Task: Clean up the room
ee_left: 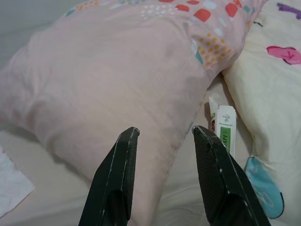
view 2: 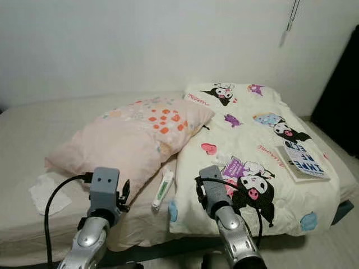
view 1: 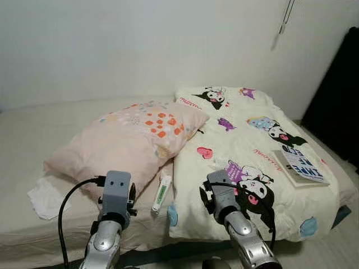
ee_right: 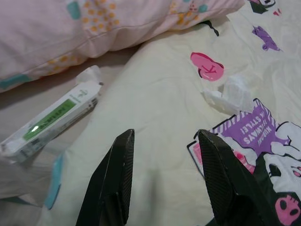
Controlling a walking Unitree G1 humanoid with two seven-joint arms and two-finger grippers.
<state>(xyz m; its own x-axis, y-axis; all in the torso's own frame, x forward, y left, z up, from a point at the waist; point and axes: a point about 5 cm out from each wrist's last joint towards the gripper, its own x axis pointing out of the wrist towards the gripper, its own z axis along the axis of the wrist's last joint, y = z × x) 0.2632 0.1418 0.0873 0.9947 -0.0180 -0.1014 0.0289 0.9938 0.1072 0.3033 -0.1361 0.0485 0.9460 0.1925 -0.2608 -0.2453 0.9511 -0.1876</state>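
A pink pillow point(view 1: 129, 140) with orange and teal squares lies slantwise on the bed. Beside it is a cream cartoon-print quilt point(view 1: 247, 134). A white tube with a green label point(view 1: 162, 192) lies in the gap between them. A small crumpled tissue point(ee_right: 233, 94) rests on the quilt near a pink heart print. My left gripper point(ee_left: 164, 132) hovers open over the pillow's near edge, the tube point(ee_left: 225, 127) just beside it. My right gripper point(ee_right: 164, 134) is open above the quilt's near part, with the tube point(ee_right: 51, 120) off to one side.
A book point(view 1: 300, 165) lies on the quilt's right side near the bed's edge. A white tissue point(view 1: 45, 197) sits on the bare sheet at the left. A dark object point(view 1: 339, 101) stands at the far right, and a cord point(view 1: 286, 17) hangs on the wall.
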